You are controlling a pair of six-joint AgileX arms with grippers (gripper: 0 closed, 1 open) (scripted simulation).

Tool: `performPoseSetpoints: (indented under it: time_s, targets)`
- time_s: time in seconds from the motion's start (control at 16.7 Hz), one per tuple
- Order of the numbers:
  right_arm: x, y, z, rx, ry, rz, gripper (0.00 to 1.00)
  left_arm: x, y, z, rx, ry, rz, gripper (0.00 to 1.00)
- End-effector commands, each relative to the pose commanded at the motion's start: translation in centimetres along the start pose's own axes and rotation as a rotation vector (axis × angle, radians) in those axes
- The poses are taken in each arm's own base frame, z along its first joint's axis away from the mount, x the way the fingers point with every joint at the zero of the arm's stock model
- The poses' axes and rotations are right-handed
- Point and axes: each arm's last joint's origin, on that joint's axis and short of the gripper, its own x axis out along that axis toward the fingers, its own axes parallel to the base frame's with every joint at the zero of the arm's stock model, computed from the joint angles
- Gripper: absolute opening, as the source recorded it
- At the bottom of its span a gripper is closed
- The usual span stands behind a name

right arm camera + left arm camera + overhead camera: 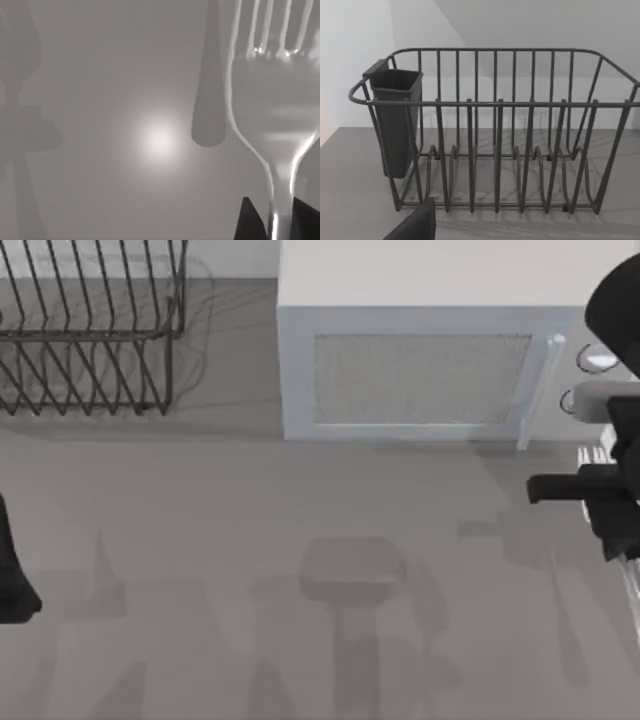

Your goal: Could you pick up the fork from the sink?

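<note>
The fingers of the left gripper (15, 590) sit parked at the surface's (250, 540) left edge, and I cannot tell whether they are open or closed; ahead stands the black wire rack (495, 130). Past the white microwave (420, 370), the right gripper (600, 490) at the right edge has its dark fingertips (252, 222) closed either side of the fork (272, 115) handle, tines outward. Judged best: lift straight, slowly, keeping the clamp firm so the thin handle cannot twist
</note>
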Motion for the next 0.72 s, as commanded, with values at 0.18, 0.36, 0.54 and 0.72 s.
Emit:
performPoseSetpoints:
  time_s: [0.18,0.36,0.54,0.72]
  targets:
    - [3.5,0.2,0.4,-0.002,-0.018,0.007,0.0,0.0,0.0,0.0,0.0,0.0,0.0,1.0]
    - [7.2,0.1,0.1,-0.003,-0.022,0.008,0.0,0.0,0.0,0.0,0.0,0.0,0.0,1.0]
    - [8.9,0.0,-0.2,-0.004,-0.01,0.002,0.0,0.0,0.0,0.0,0.0,0.0,0.0,1.0]
    - [8.9,0.0,-0.2,-0.004,-0.01,0.002,0.0,0.0,0.0,0.0,0.0,0.0,0.0,1.0]
